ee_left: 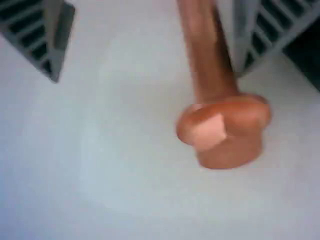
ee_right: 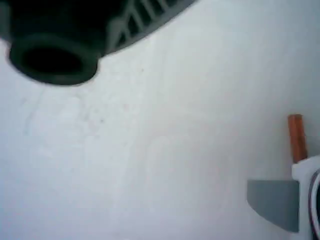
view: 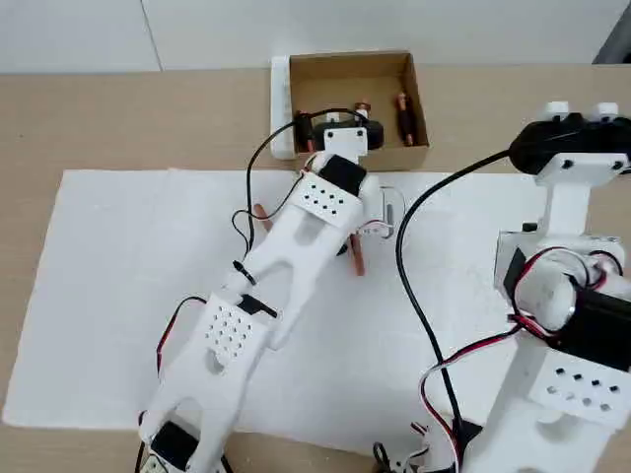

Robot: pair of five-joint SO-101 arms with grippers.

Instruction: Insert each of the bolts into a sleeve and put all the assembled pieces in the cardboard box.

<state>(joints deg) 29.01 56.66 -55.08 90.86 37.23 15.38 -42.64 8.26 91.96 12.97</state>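
High view: arm (view: 296, 246) overlaps bolt (view: 358, 258), box (view: 345, 61) beyond.

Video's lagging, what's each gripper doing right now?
Left gripper: open, bolt between its fingers, not gripped.
Right gripper: shut on sleeve.

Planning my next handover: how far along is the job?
Done: at least two copper pieces lie in the box. In hand: the right claw holds a sleeve; a bolt stands upright at the open left claw. To do: joining those, boxing them, and another copper piece on the mat.
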